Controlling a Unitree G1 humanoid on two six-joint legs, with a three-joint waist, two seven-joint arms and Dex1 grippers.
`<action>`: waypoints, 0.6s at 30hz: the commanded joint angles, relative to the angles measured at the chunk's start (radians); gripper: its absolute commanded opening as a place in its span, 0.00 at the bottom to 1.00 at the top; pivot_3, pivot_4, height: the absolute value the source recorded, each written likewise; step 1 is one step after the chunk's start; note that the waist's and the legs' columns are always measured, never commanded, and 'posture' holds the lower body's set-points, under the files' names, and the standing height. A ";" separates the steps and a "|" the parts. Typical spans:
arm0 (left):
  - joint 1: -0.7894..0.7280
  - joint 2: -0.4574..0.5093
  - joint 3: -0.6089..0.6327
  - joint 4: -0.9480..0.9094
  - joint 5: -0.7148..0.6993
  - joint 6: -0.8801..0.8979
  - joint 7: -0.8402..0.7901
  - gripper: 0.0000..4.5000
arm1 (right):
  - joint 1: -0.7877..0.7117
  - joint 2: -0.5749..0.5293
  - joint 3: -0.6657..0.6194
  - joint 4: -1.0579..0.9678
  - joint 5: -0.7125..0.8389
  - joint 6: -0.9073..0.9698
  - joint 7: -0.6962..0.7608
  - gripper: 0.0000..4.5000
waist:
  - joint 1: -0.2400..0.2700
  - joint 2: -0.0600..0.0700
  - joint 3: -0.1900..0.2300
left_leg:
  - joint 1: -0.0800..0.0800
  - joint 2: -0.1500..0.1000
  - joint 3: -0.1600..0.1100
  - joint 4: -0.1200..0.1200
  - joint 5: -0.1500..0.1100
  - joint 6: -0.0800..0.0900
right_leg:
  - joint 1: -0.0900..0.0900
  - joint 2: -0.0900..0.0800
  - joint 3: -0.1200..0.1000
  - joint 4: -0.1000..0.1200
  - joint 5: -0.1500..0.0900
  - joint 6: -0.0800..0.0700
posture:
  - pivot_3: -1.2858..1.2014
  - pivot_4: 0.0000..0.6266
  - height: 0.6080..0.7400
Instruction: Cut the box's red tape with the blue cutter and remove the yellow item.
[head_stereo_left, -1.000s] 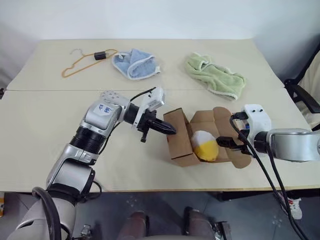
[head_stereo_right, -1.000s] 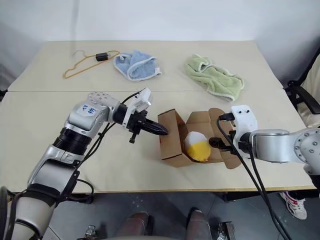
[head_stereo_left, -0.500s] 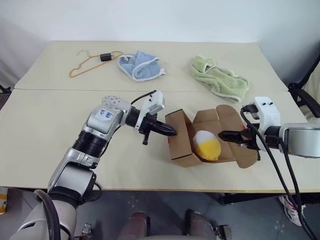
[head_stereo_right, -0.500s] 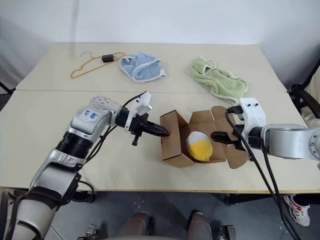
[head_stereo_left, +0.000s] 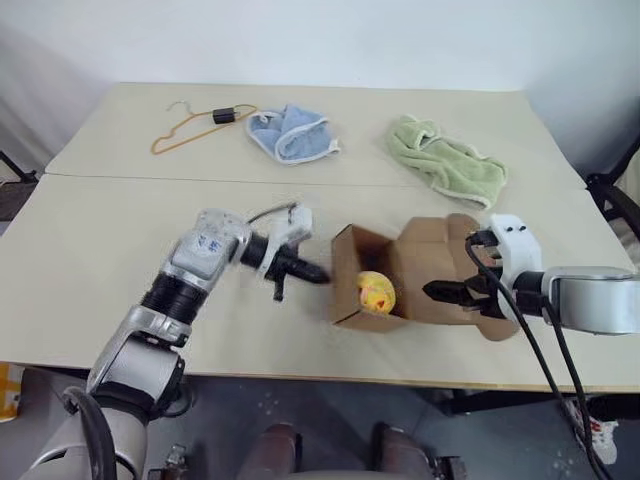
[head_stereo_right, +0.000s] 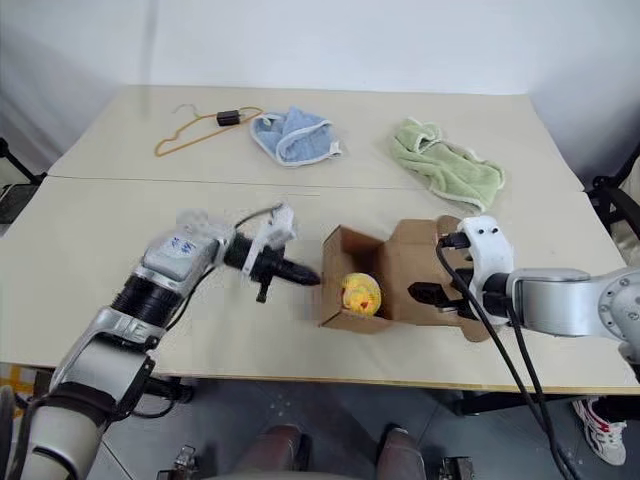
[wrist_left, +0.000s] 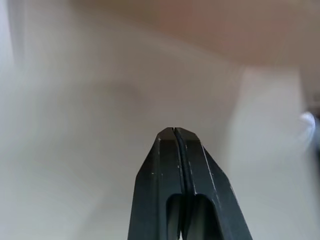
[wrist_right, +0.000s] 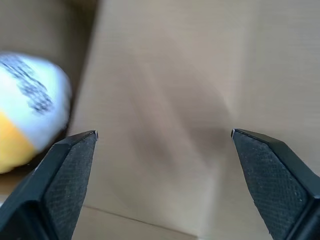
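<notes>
Currently the box lies near the front edge of the table, its flaps folded open, and it serves as the reference landmark below. The yellow item sits inside the box, close to the flap that faces the left gripper. No red tape or blue cutter can be made out in these views.

End effector state:
- Left gripper: fingers pressed together, holding nothing, tip just beside the box's left flap but apart from it.
- Right gripper: jaws spread wide, empty, positioned at the box's right side and pointed across the cardboard toward the yellow item, which appears at the edge of the right wrist view.

Other objects, all well behind the box: an orange hanger, a blue cloth and a green towel.

Handling assessment (judgement):
- The yellow item looks like a soft, light plush ball. It should compress under the fingers and is unlikely to be damaged by a firm grip.
- Grasp it across its round middle, one finger on each side, approaching from above through the open flaps.
- The box is light, thin cardboard. It may slide or tip when the item is pulled out, so the shut left gripper could brace the flap during extraction.
</notes>
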 joint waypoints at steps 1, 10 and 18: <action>0.003 -0.026 -0.042 0.020 0.048 -0.002 0.014 0.00 | -0.001 0.014 -0.018 -0.007 -0.028 -0.002 0.026 0.99 | 0.000 0.003 -0.001 | 0.000 -0.001 0.000 0.000 0.000 0.000 | 0.000 0.000 0.000 0.000 0.000 0.000 | 0.52 0.24 1.00; -0.016 -0.070 -0.007 0.057 0.057 -0.009 0.045 0.00 | -0.046 0.065 0.004 -0.016 -0.088 0.025 0.052 0.99 | -0.004 0.004 -0.001 | 0.001 0.000 0.003 -0.001 -0.001 0.000 | 0.000 0.000 0.000 -0.002 0.000 0.000 | 0.52 0.24 1.00; -0.223 -0.066 0.197 0.041 -0.083 0.092 0.040 0.00 | 0.003 0.029 -0.104 -0.108 -0.305 0.023 0.187 0.99 | -0.013 0.001 0.002 | -0.010 0.001 0.003 0.000 -0.001 -0.001 | -0.013 0.000 0.000 0.001 0.001 0.001 | 0.52 0.24 1.00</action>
